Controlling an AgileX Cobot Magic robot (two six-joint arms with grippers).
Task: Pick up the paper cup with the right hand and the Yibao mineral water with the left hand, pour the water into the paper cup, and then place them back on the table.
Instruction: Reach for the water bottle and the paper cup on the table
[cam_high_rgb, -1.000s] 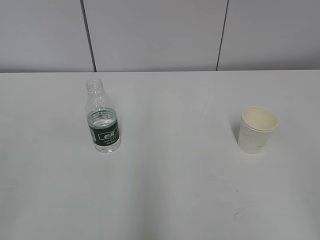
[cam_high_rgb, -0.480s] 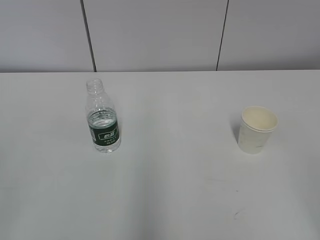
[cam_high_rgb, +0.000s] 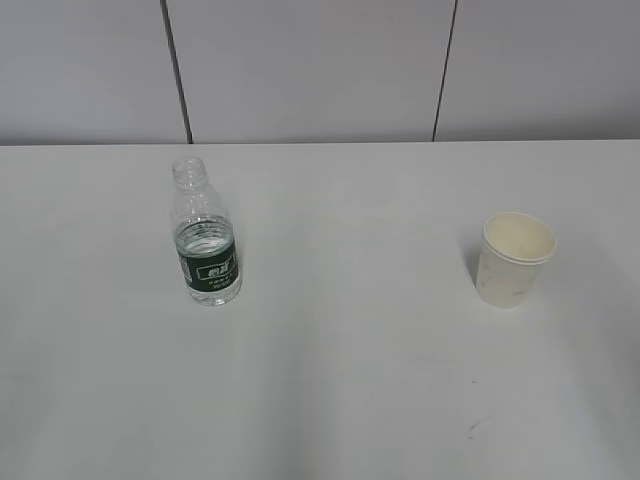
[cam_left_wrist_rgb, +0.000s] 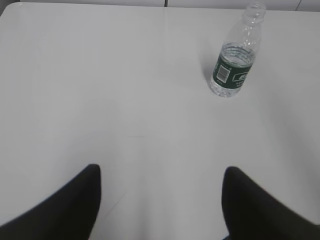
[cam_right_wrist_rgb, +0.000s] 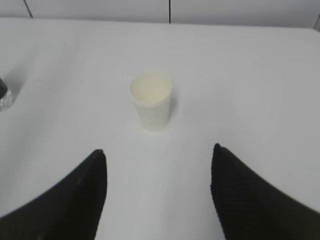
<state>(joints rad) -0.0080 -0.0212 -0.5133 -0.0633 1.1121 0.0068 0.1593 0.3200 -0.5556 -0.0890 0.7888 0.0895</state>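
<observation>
**Both tools spread and empty, nothing gripped yet**

Tools first: the left tool (cam_left_wrist_rgb: 160, 200) hung above the counter (cam_high_rgb: 340, 380) with its fingers wide apart and nothing between them, and the right tool (cam_right_wrist_rgb: 157, 190) was spread the same way. Neither arm showed in the exterior view.

The Yibao mineral water (cam_high_rgb: 205, 240) stood upright on the left of the counter, well ahead of the left tool and off to its right side. The paper cup (cam_high_rgb: 514, 258) stood upright on the right, almost centred ahead of the right tool.

My worries were these. That bottle was clear, thin, ribbed plastic with no cap, so a hard squeeze could have pushed water out of the threaded neck, and an off-centre approach could have tipped it. Water reached about the top of the green label band, I think, though the clear plastic made it hard to read. That cup was light, tapered paper with a rolled rim; one finger touching first could have slid it, and a tight grip could have crumpled its wall.
</observation>
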